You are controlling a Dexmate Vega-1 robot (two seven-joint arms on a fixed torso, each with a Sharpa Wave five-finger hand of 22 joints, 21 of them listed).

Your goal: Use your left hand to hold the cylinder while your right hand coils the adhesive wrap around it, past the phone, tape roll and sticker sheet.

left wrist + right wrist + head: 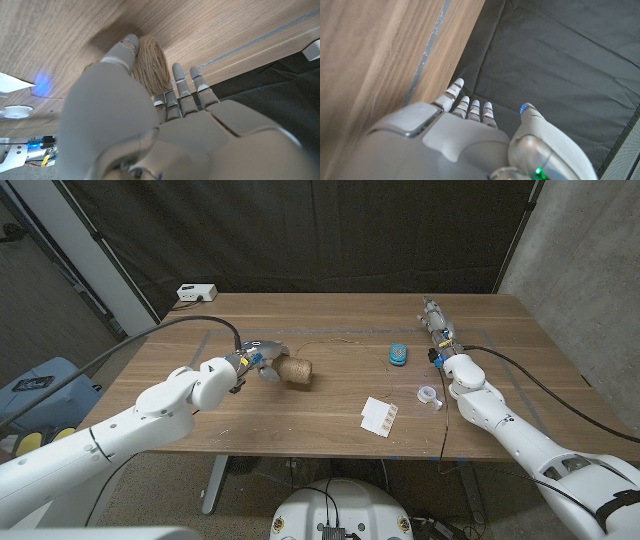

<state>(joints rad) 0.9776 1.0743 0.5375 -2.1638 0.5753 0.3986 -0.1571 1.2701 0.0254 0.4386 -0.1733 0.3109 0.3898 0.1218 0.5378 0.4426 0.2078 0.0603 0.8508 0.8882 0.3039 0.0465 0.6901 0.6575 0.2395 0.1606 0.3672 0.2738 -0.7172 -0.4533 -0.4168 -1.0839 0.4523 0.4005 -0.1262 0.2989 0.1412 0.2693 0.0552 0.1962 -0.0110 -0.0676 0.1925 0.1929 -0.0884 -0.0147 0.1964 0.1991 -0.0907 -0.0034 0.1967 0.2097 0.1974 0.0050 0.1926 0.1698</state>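
Overhead, left hand [252, 360] gripping the cylinder [296, 371]; close-up, right hand [470, 125] empty, fingers straight.

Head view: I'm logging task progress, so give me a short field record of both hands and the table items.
left hand: grips one end of the twine-wrapped cylinder
cylinder: lies on its side on the wooden table
right hand: holds nothing, fingers straight, near the far right edge
blue phone: near the right arm
tape roll: beside the right forearm
sticker sheet: toward the near edge
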